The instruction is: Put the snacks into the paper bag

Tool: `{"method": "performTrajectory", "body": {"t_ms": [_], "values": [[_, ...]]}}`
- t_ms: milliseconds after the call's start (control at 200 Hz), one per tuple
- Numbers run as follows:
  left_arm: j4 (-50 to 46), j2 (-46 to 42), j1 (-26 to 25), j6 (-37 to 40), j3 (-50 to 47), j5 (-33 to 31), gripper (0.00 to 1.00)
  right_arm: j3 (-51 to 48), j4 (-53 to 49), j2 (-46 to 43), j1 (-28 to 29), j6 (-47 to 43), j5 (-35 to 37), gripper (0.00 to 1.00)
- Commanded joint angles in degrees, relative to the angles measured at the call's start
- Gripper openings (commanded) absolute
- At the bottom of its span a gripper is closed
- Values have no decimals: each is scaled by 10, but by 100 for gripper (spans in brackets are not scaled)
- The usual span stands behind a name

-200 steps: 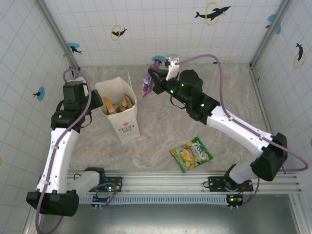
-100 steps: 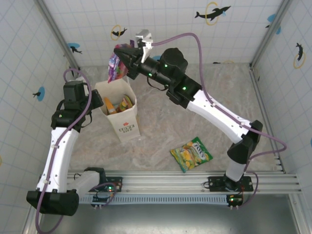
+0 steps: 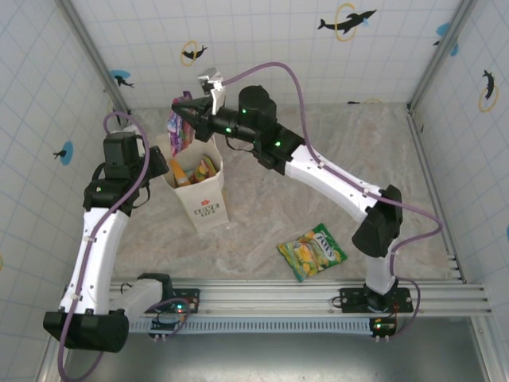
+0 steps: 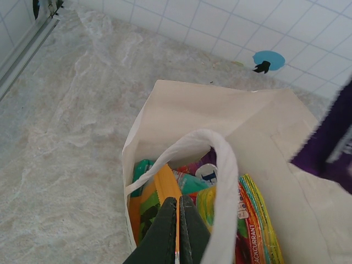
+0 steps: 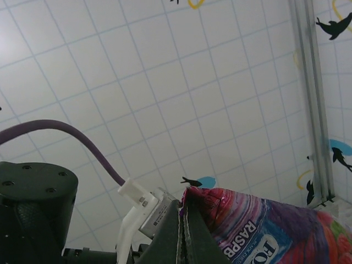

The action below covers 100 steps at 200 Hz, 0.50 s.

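The cream paper bag (image 3: 203,200) stands upright left of centre, its mouth open (image 4: 220,110). Inside lie an orange packet (image 4: 164,190), a teal one (image 4: 191,181) and a red-orange one with green and yellow (image 4: 254,225). My left gripper (image 3: 161,169) is shut on the bag's left rim (image 4: 179,220), beside the white cord handle (image 4: 223,165). My right gripper (image 3: 184,107) is shut on the top edge of a magenta-purple raspberry packet (image 5: 264,228), which hangs over the bag's back left corner (image 3: 176,127). A green-yellow packet (image 3: 312,251) lies flat on the table.
Tiled walls with dolphin stickers close in the marbled table (image 3: 318,183) on three sides. The right arm (image 3: 326,171) stretches diagonally across the table's middle. A metal rail (image 3: 318,294) runs along the near edge, just below the green-yellow packet.
My right arm has swung left and up, carrying the magenta-purple packet from the back middle of the table to over the bag's mouth. The left arm and bag have stayed still.
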Motion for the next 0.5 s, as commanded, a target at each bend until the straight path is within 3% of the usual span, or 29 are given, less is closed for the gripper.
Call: {"method": "performTrajectory", "body": {"t_ms": [0,225,360,430,495], "values": [[2,-2,-2,9,17,1,8,23,33,3,-5,22,-19,0],[-1,-3,-1,10,17,0,8,21,19,8,-5,30,-20,0],[-1,-4,-1,10,15,0,8,20,-3,7,-6,22,-6,45],[-1,-4,-1,10,15,-1,8,17,-16,4,-8,20,5,53],[-1,-3,-1,10,15,-1,8,7,-21,-3,-9,18,18,54]]}}
